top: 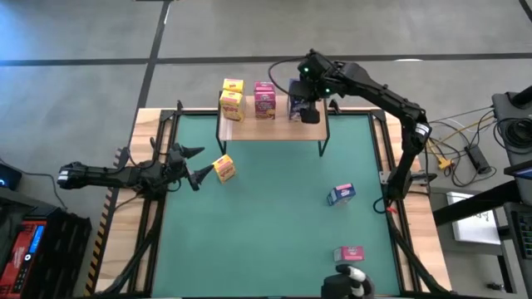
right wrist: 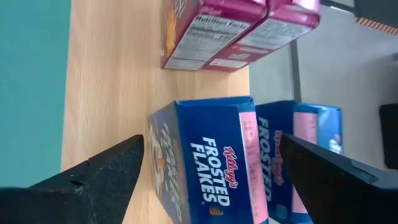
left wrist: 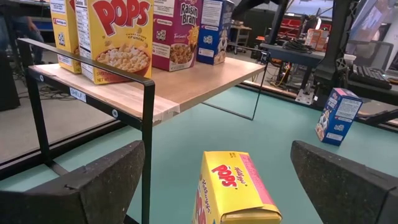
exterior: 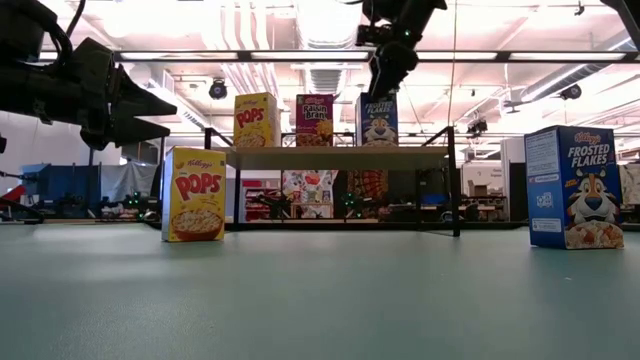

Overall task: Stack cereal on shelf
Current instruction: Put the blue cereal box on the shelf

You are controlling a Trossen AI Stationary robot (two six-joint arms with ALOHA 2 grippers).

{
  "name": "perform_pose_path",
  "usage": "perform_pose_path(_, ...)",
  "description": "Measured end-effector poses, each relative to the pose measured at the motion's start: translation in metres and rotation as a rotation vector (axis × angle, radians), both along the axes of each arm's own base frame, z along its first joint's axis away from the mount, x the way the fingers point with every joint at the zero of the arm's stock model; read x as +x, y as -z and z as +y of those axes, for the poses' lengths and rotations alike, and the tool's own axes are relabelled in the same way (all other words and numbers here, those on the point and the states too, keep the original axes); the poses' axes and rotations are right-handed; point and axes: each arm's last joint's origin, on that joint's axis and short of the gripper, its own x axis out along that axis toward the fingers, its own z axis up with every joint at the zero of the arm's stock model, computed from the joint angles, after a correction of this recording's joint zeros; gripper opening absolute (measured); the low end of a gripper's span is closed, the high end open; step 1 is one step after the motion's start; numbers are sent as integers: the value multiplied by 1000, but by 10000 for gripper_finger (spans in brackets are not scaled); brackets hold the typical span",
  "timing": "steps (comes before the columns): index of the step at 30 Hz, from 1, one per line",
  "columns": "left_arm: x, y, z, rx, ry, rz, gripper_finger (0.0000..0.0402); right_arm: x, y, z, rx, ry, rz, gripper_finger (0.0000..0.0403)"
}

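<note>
The wooden shelf [top: 274, 130] stands at the far side of the mat. On it stand two yellow boxes [top: 232, 98], two pink boxes [right wrist: 230, 31] and two blue boxes [right wrist: 211, 155]. My right gripper [top: 309, 108] hovers open just above the blue boxes [exterior: 378, 120], its fingers to either side of the nearer one. My left gripper [top: 202, 163] is open and level, pointing at a third yellow box [top: 224, 169], which stands upright on the mat [exterior: 195, 195]. That box [left wrist: 236, 186] lies ahead between the open fingers, untouched.
A blue box [top: 341, 194] stands upright on the mat toward the right, and a pink box [top: 349, 253] lies near the near edge, next to a white and black object [top: 353, 281]. The shelf's black legs [left wrist: 147, 124] rise close to the left gripper.
</note>
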Motion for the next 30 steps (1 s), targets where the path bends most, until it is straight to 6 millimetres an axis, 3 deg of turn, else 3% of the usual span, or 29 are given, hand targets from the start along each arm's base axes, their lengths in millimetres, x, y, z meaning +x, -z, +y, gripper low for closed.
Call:
perform_pose_path(10,0,0,0,0,0,0,387,-5,-22,3,-43,52,-23,364)
perform_pose_path(15,0,0,0,0,0,0,387,-12,-34,15,-3,64,-1,364)
perform_pose_path(21,0,0,0,0,0,0,387,-12,-39,48,100,92,70,364)
perform_pose_path(30,0,0,0,0,0,0,387,1,-21,116,167,208,223,364)
